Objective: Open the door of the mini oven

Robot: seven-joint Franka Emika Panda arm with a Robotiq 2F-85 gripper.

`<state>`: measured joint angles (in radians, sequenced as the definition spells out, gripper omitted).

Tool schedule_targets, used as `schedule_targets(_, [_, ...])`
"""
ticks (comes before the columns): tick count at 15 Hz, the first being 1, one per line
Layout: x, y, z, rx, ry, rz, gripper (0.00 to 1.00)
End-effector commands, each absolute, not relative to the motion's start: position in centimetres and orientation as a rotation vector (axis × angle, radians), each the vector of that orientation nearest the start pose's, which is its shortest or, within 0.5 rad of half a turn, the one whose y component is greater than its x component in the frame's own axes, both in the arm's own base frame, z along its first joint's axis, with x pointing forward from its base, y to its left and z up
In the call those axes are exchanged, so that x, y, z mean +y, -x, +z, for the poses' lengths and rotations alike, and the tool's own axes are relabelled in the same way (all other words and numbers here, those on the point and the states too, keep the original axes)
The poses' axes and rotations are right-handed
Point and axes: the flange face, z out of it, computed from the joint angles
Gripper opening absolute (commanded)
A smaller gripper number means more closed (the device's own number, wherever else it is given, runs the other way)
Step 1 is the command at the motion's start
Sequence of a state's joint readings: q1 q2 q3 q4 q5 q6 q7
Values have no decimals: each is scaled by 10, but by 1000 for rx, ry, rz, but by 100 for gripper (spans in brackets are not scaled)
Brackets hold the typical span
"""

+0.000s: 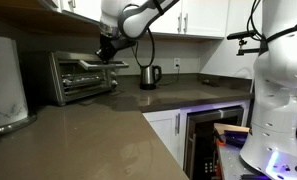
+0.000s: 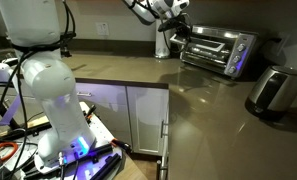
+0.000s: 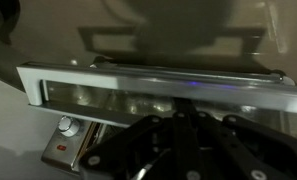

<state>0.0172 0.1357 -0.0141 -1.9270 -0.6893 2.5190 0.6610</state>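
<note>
The silver mini oven (image 1: 73, 80) stands at the back of the grey counter and shows in both exterior views (image 2: 226, 52). Its glass door (image 1: 96, 66) (image 2: 193, 46) is tilted partly open at the top. In the wrist view the door's top frame (image 3: 138, 88) runs across the picture with the handle bar (image 3: 188, 72) beyond it and a control knob (image 3: 64, 125) below. My gripper (image 1: 109, 52) (image 2: 178, 37) is at the door's top edge. Its dark finger links converge to a point (image 3: 183, 116) just behind the frame. The tips look closed; what they touch is hidden.
A small steel kettle (image 1: 148, 75) (image 2: 275, 92) stands beside the oven. A rounded metal appliance (image 2: 273, 90) sits further along the counter. A white robot body (image 1: 278, 90) (image 2: 43, 80) stands on a platform. A dark built-in appliance (image 1: 203, 140) sits under the counter.
</note>
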Motion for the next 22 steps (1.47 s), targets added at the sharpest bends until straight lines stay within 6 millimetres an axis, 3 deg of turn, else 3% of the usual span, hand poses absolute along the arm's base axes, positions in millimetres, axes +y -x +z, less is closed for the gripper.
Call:
schedule_targets(1, [8,-614,469,261,3354,-923,0])
schedule_targets(14, [1,-605,465,226,3391,-804,0])
schedule_targets(22, [1,-603,453,224,3395,-730,0])
